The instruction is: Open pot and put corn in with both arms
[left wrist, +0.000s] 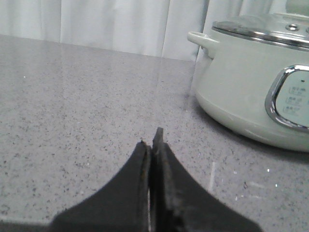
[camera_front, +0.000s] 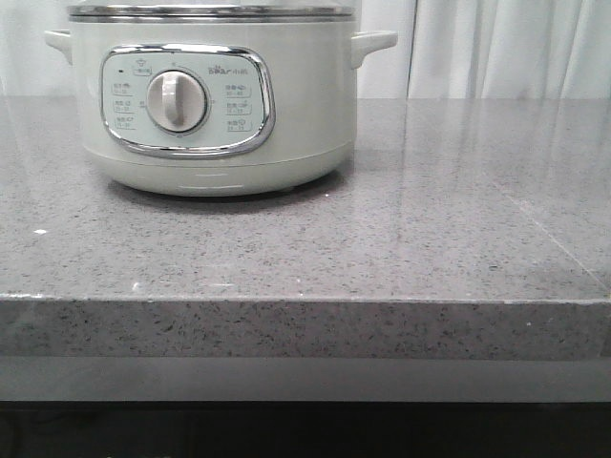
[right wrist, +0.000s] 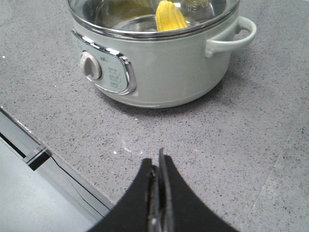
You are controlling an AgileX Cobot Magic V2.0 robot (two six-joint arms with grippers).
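Pot (camera_front: 215,105) is being seen standing on the grey speckled counter (camera_front: 430,229), toward its left rear, control panel (camera_front: 188,99) and dial (camera_front: 177,101) facing forward. Corn (right wrist: 170,16) is being shown inside the pot, leaning against the steel inner wall; whether a clear lid is being carried on the rim is hard to tell from the glare. Left gripper (left wrist: 152,142) is being held low over bare counter beside the pot, jaws pressed together on nothing. Right gripper (right wrist: 157,164) is being held in front of the pot, jaws likewise closed and empty. White curtain (camera_front: 496,48) is being seen behind.
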